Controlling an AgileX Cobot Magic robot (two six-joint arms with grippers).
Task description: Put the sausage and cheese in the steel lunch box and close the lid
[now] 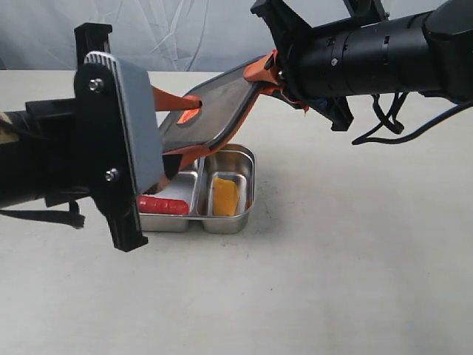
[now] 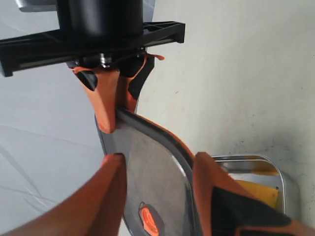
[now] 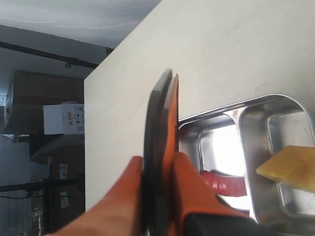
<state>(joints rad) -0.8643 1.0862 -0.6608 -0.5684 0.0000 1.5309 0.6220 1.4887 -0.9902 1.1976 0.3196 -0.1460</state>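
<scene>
My right gripper (image 3: pixel 158 164) has its jaws pinched on the high edge of the lid (image 1: pixel 214 103), which slants down over the steel lunch box (image 1: pixel 222 224) toward my left gripper (image 2: pixel 157 162), jaws spread astride the low end. The sausage (image 1: pixel 162 205) and cheese (image 1: pixel 225 197) lie in separate compartments below.

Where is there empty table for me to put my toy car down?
The table is bare right of the steel lunch box and in front of it. Over the box it is crowded: the lid hangs there, pinched by the right gripper, the left gripper open around its other end. The sausage and the cheese take one compartment each.
</scene>
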